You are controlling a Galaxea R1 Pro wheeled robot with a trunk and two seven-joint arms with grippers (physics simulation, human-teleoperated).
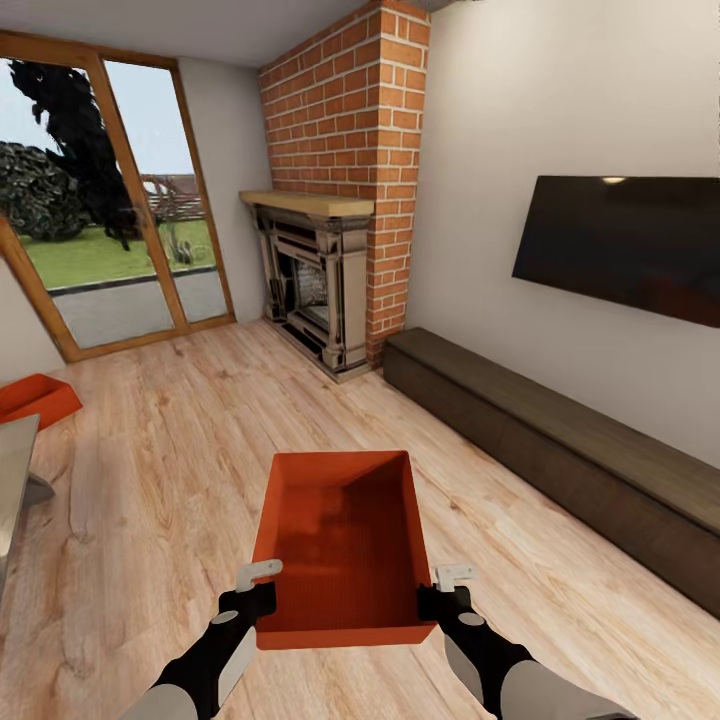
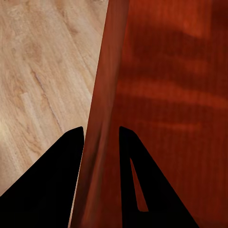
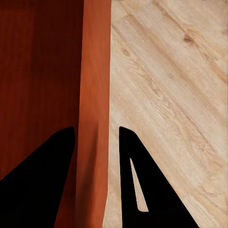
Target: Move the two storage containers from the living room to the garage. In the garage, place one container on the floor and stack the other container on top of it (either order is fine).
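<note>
I carry one orange-red open-topped storage container (image 1: 343, 545) in front of me, above the light wood plank floor of the living room. My left gripper (image 1: 262, 585) is shut on its left wall (image 2: 102, 118), one finger on each side of the wall. On the opposite side my right gripper (image 1: 440, 590) is shut on the right wall (image 3: 96, 109) the same way. The second storage container (image 1: 35, 397) rests on the plank floor at the far left, partly cut off by the picture's edge.
A brick fireplace (image 1: 325, 290) stands ahead. A long dark low cabinet (image 1: 560, 450) runs along the right wall under a wall-mounted TV (image 1: 625, 245). Glass patio doors (image 1: 110, 210) are at the back left. A grey tabletop edge (image 1: 12, 470) juts in at the left.
</note>
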